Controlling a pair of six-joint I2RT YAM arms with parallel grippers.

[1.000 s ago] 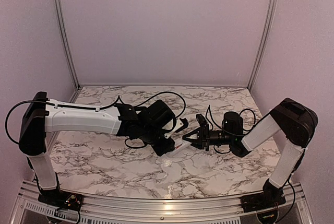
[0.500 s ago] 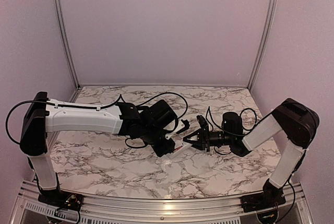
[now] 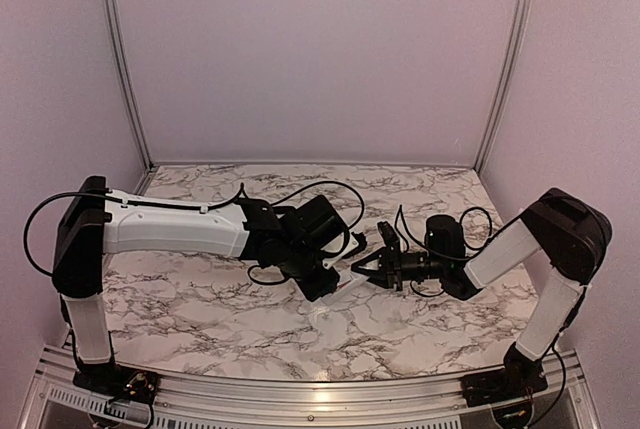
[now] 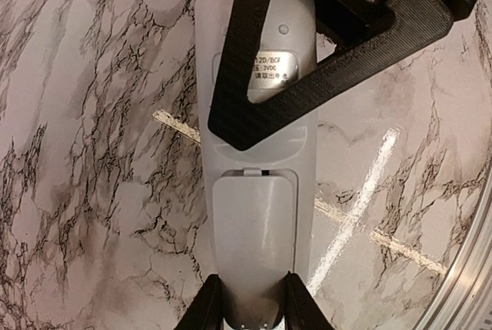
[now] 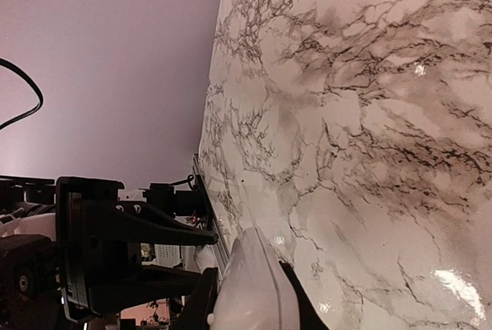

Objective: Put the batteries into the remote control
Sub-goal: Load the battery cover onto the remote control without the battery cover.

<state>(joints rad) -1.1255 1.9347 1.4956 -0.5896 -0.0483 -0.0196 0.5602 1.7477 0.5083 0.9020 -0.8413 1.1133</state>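
Marble-patterned table [image 3: 180, 321], pale walls [image 3: 310, 49], metal posts [image 3: 121, 49]

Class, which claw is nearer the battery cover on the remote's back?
Left. The left claw pinches the remote's cover itself; the right claw sits at the far end.
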